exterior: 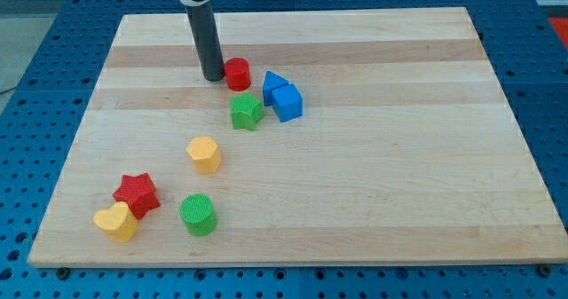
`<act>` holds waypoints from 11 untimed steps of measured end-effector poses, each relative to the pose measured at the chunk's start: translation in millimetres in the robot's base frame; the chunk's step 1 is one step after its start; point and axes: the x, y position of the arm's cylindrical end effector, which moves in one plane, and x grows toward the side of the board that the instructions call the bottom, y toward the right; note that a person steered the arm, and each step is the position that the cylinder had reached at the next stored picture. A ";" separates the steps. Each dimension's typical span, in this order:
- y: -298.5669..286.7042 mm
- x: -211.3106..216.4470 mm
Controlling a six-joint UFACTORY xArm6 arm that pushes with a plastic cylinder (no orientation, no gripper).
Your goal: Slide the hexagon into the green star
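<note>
Standing at the view's upper middle, my tip (pixel 213 77) rests on the table (pixel 399 184) just to the view's left of the red cylinder (pixel 237 74), touching it or very nearly so. There is no hand at this end to be wide or narrow, only the plain dark rod, and it holds nothing.

The green star (pixel 247 112) lies near the hexagon, toward the view's top and to the right, with a small strip of bare wood between them. That is where I judge the trouble lies. My tip sits at the red cylinder's left side, not above it, so a straight push from here would likely send the block toward the view's right, at the blue triangle (pixel 272 85) and the blue cube (pixel 287 103) huddled beside it, and past the star. An off-centre shove could also let the hexagon spin off the rod and slip sideways. A hard hit might knock the star away and leave them apart.

The hexagon itself is small, yellow-orange and squat, its facets plain to see. It stands flat, clear of every other block.
</note>
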 end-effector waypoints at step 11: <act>-41.7 138.3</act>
